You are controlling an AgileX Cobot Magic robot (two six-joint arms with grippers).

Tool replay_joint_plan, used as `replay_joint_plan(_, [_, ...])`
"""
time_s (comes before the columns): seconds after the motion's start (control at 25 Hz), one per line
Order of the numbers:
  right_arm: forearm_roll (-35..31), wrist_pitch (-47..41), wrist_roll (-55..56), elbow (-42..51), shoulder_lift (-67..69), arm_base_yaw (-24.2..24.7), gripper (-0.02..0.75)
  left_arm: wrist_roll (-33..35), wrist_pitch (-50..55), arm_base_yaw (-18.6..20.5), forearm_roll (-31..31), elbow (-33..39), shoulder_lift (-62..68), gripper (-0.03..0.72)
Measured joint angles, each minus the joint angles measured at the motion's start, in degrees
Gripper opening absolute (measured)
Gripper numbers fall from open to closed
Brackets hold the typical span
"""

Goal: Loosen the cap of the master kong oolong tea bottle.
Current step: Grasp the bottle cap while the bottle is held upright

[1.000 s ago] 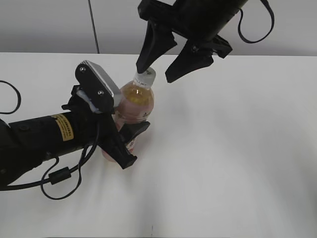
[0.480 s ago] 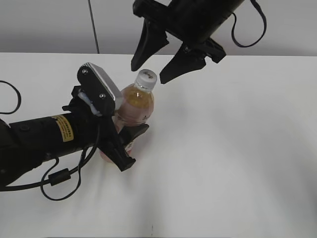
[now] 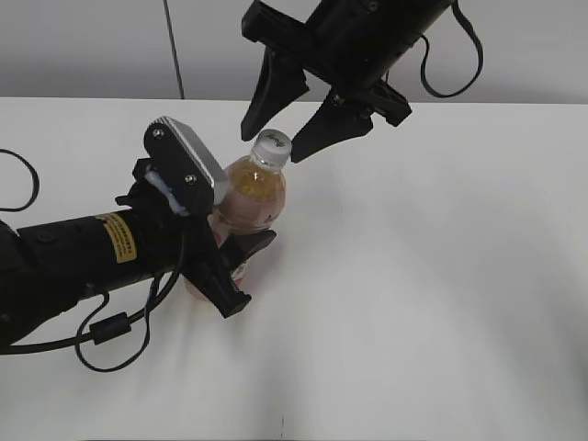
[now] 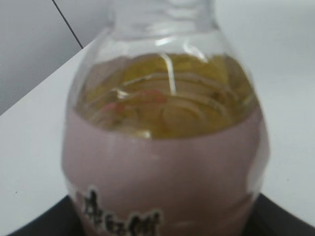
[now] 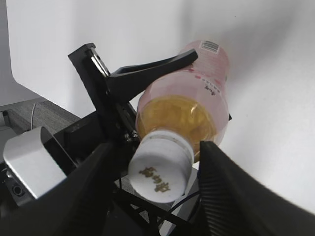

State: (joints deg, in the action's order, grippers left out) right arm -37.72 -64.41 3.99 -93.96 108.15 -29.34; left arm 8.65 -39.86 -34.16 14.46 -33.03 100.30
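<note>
One master kong oolong tea bottle [image 3: 250, 197] is held tilted over the white table [image 3: 441, 276], with one white cap [image 3: 272, 144] on its neck and two grippers around it. From the exterior view, the left gripper [image 3: 241, 266] is clamped around the bottle's pink-labelled lower body, one black finger crossing the front of the label. The right gripper [image 3: 287, 129] hangs above with its two fingers spread wide, their tips on either side of the cap and clear of it. The right wrist view looks down on the cap's top, showing the dark printed mark there, which the exterior view renders only as a faint smudge; it also shows a barcode patch low on the label and the left gripper's finger [image 5: 147, 71] pressed along the bottle's side. The left wrist view is filled by the bottle's shoulder: amber tea above the pink label edge and black Chinese characters at the bottom, blurred by closeness. The cap is cut off at the top of that view.
</note>
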Motion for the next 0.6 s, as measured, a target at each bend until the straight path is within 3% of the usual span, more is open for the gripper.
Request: replay_joint_plan(0.6, [0.40,-1.30,-0.31,0.00,0.20,0.00,0.288,0.05,0.04,0.00,0.00,0.00,0.00,0.393])
